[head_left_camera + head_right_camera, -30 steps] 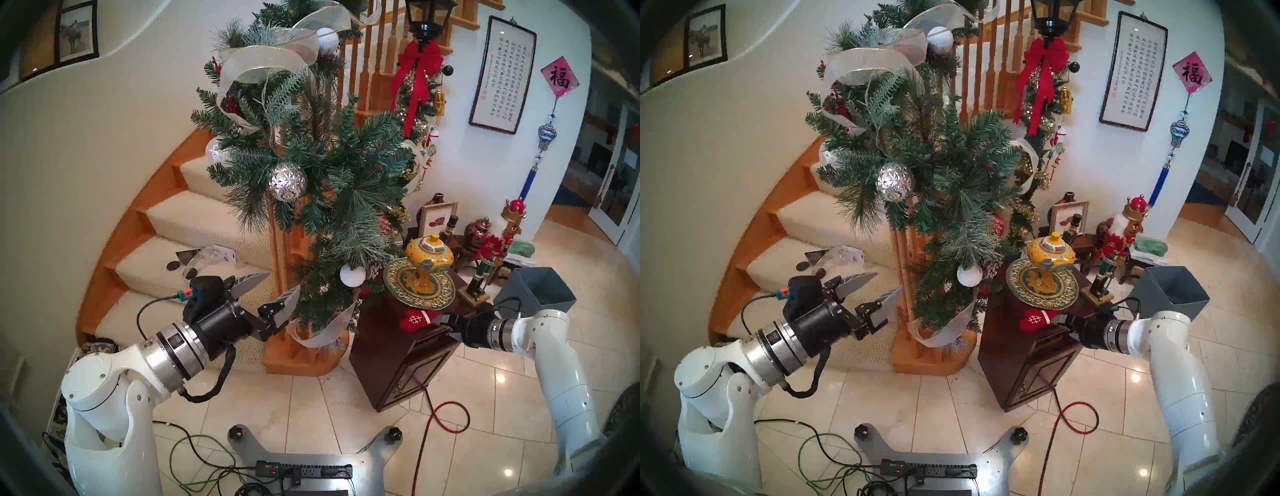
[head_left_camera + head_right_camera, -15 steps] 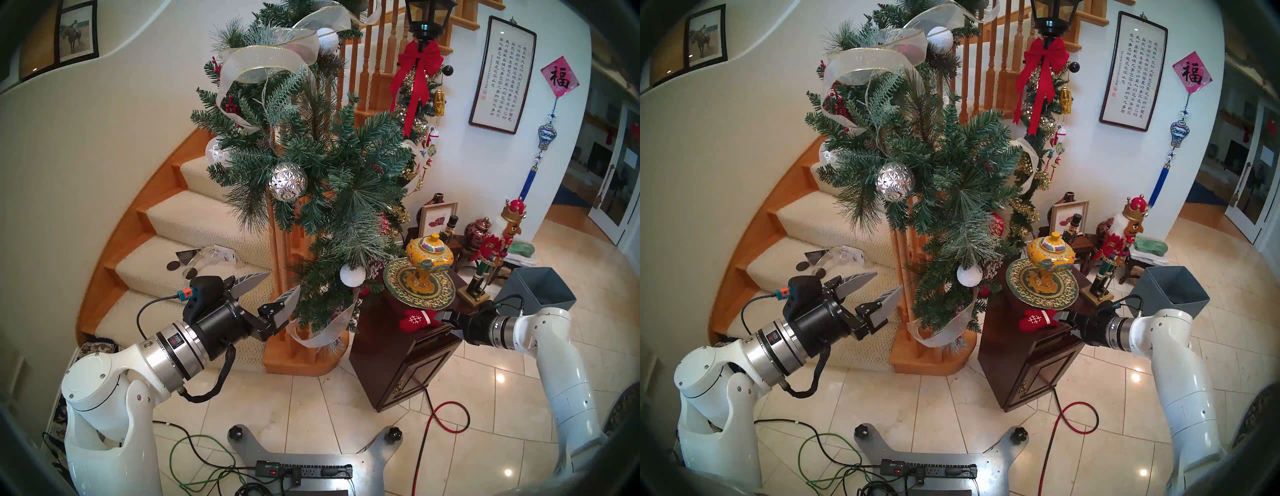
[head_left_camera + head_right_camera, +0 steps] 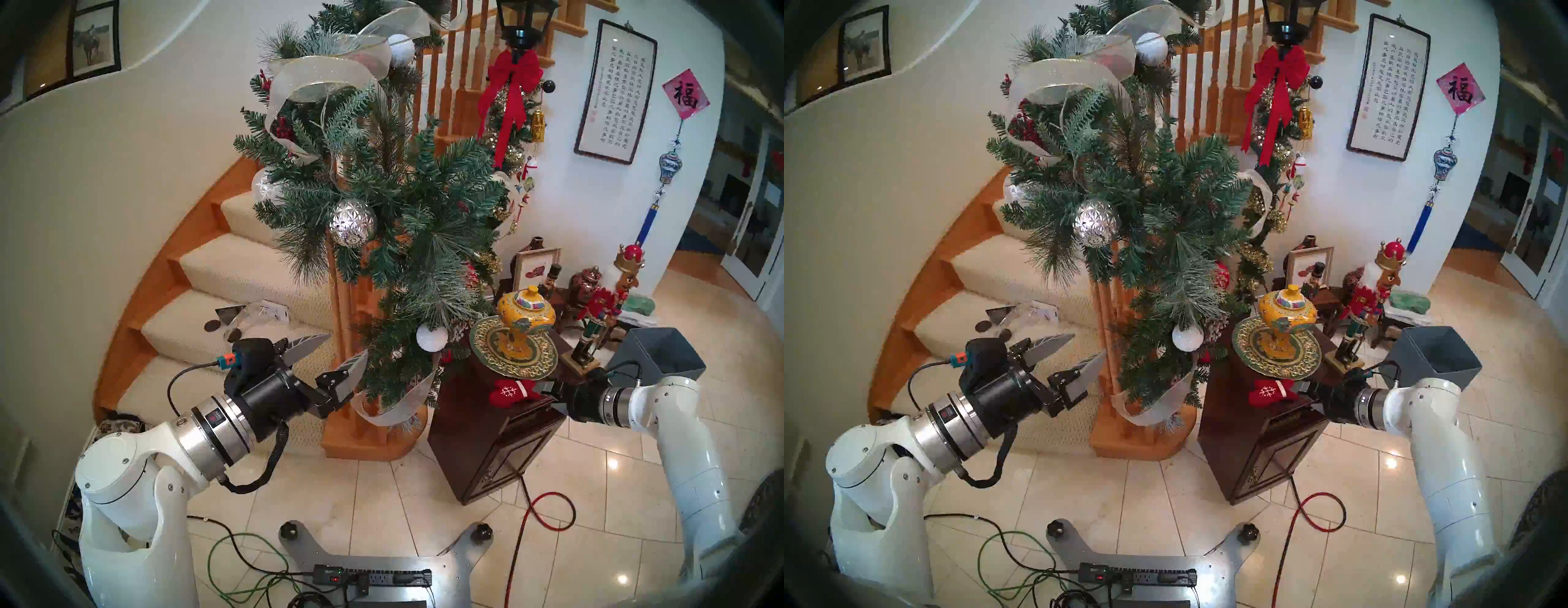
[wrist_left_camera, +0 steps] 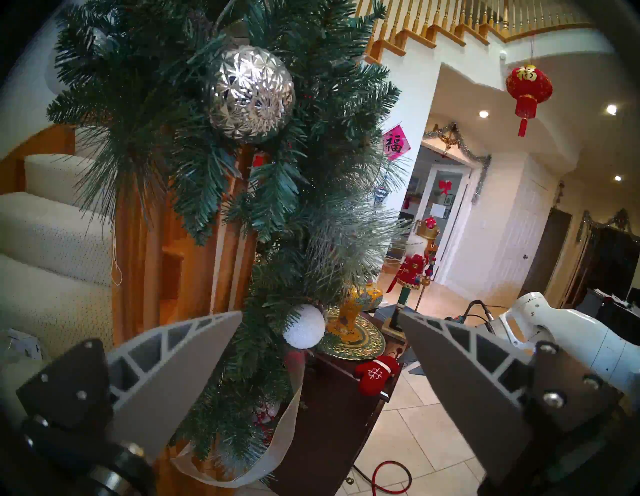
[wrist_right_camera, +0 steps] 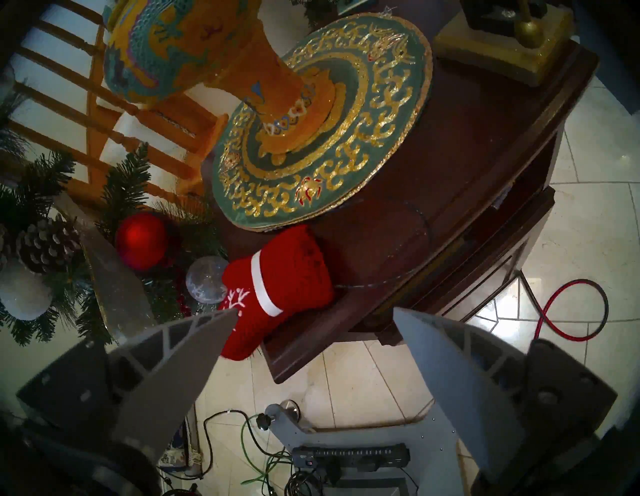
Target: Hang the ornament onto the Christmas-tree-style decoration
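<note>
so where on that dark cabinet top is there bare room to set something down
Bare wood shows on the cabinet top between the green-gold mat, the red mitten and the gold statue base. The garland side is crowded.

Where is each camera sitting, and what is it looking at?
Head cameras: up high, looking down at the garland, both arms showing.
Left wrist: behind the open left gripper, facing the garland's silver faceted ball.
Right wrist: behind the open right gripper, looking down at the red mitten on the wooden cabinet.
All views show the mitten.
</note>
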Tool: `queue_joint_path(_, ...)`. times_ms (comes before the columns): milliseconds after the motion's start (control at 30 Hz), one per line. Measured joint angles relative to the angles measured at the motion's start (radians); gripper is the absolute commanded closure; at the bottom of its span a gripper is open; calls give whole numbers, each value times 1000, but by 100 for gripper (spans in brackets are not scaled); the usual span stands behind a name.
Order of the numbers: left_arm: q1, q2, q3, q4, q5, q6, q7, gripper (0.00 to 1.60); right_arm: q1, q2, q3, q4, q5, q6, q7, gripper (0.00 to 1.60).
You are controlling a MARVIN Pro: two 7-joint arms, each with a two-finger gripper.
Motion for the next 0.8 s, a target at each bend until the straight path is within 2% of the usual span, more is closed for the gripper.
queue_joint_path(300,0,0,0,0,0,0,0,0,12,0,-9,23,-2,-2,0,16)
queue_joint_path(533,0,0,0,0,0,0,0,0,27,0,-21,44,-5,-4,0,25)
queue_joint_path(800,0,0,0,0,0,0,0,0,48,0,-38,66,-10,-9,1,24)
